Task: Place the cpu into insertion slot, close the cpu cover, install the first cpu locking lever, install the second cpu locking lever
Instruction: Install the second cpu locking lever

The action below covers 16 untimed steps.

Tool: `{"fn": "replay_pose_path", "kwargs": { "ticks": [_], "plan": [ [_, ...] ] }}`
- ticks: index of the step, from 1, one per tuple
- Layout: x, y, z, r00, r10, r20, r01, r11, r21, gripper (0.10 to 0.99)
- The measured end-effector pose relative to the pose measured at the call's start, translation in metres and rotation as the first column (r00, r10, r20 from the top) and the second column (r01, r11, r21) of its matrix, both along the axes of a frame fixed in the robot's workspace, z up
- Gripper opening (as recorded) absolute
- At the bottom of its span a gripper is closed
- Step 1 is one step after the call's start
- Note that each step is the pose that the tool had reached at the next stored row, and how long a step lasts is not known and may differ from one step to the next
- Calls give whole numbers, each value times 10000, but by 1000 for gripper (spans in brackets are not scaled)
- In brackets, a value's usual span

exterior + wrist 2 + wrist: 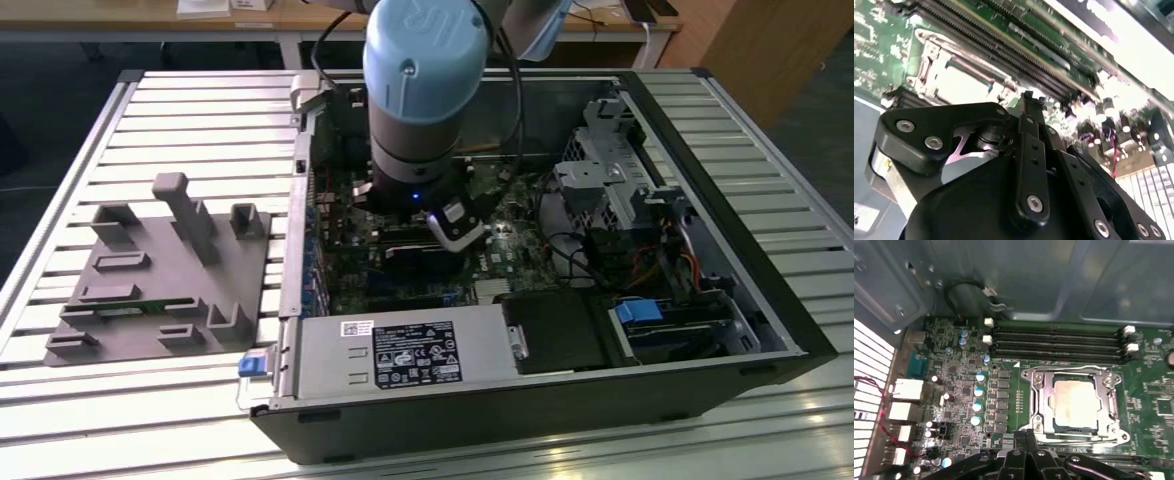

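The cpu [1074,401], a pale metal square, lies in the insertion slot [1072,430] on the green board. The silvery cpu cover [1038,390] is folded down around it, with the chip showing through its window. A thin wire lever [1069,371] runs along the cover's side nearest the memory slots. My gripper [1024,438] hovers just off the cover's opposite edge, fingers pressed together with nothing seen between them. In the second wrist view the black fingers [1030,107] point at the board beside the socket [961,85]. In the exterior view the gripper [457,228] reaches down inside the open computer case.
Long black memory slots [1054,340] lie beyond the socket. Blue-topped capacitors [977,390] and rear ports [904,390] stand to one side. The case holds a power supply [400,352] and a drive cage [601,180]. A grey fixture plate [160,270] lies at the exterior view's left.
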<state>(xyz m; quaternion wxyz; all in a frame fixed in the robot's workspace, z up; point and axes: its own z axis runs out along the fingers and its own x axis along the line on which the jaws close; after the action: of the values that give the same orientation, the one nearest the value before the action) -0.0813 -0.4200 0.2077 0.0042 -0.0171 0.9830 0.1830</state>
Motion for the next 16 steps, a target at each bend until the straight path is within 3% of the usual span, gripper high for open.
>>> {"fn": "replay_pose_path", "kwargs": {
  "ticks": [4,10,16],
  "plan": [
    [0,0,115,10000,1,0,-1,10000,1,106],
    [0,0,225,10000,1,0,-1,10000,0,106],
    [0,0,246,10000,1,0,-1,10000,-12,106]
  ]
}}
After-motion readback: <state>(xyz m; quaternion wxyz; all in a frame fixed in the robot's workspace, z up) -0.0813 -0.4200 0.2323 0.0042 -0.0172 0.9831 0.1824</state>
